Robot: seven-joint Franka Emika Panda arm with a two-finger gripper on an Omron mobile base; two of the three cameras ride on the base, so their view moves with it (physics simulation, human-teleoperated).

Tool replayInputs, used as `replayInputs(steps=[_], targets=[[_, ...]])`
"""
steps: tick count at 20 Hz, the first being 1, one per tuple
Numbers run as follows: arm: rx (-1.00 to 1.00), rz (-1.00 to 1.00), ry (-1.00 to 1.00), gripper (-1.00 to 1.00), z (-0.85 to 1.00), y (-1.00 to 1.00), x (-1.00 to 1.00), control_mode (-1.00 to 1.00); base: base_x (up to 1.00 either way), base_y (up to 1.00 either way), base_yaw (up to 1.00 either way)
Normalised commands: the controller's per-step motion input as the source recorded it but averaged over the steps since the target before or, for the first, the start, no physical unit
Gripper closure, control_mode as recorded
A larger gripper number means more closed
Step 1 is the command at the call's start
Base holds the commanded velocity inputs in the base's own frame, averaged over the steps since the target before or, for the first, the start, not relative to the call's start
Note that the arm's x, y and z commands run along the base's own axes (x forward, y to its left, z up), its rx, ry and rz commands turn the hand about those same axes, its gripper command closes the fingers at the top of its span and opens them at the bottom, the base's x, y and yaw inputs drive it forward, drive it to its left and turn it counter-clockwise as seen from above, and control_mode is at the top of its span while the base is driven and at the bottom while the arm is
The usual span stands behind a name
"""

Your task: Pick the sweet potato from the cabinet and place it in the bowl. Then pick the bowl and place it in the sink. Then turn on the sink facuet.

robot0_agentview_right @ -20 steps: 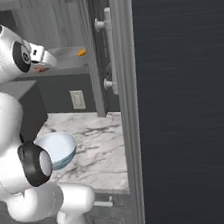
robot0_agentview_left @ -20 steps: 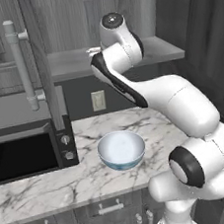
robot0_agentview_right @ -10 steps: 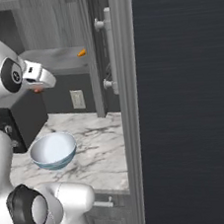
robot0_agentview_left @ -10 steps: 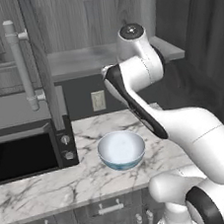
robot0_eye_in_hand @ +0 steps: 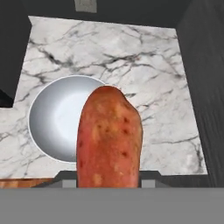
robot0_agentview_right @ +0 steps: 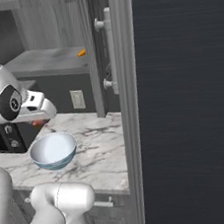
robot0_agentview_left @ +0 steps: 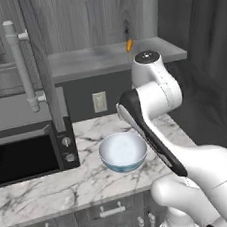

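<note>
My gripper [robot0_eye_in_hand: 109, 176] is shut on the sweet potato [robot0_eye_in_hand: 109, 139], a reddish-orange oblong that points down at the marble counter [robot0_eye_in_hand: 148, 74]. Below it sits the white bowl [robot0_eye_in_hand: 54, 118], with its right rim under the potato. In the right base view the hand [robot0_agentview_right: 33, 109] hovers just above the bowl [robot0_agentview_right: 53, 150], and a bit of the potato [robot0_agentview_right: 38, 123] peeks out beneath it. From the left base view the bowl [robot0_agentview_left: 123, 152] stands on the counter, and the arm hides the gripper. The cabinet [robot0_agentview_left: 104, 58] is open above. The sink and faucet are out of view.
A small yellow-orange item [robot0_agentview_left: 129, 45] lies on the cabinet shelf. The open cabinet door with its bar handle [robot0_agentview_left: 21, 66] hangs at the left above a black microwave [robot0_agentview_left: 25, 157]. A tall dark panel [robot0_agentview_right: 187, 100] bounds the counter's right side.
The arm has swung down and away from the cabinet shelf with the sweet potato in its grip. The hand now hovers low over the bowl. The bowl has not moved.
</note>
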Motion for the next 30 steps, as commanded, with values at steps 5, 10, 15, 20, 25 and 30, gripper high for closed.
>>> replayInputs(steps=[5,10,15,20,25,30], targets=[[0.0,0.27,0.04,1.0,-1.0,0.0,0.24,-1.0,0.0,0.0,0.0],[0.0,0.27,0.04,1.0,-0.93,0.04,0.75,-1.0,0.0,0.0,0.0],[-0.11,0.03,0.08,1.0,-0.69,0.5,0.42,-1.0,0.0,0.0,0.0],[-0.1,0.0,0.06,1.0,-0.57,0.51,0.25,-1.0,0.0,0.0,0.0],[-0.01,0.0,0.04,1.0,-0.32,0.09,0.19,-1.0,0.0,0.0,0.0],[0.0,0.0,0.01,1.0,-0.15,-0.06,0.03,-1.0,0.0,0.0,0.0]])
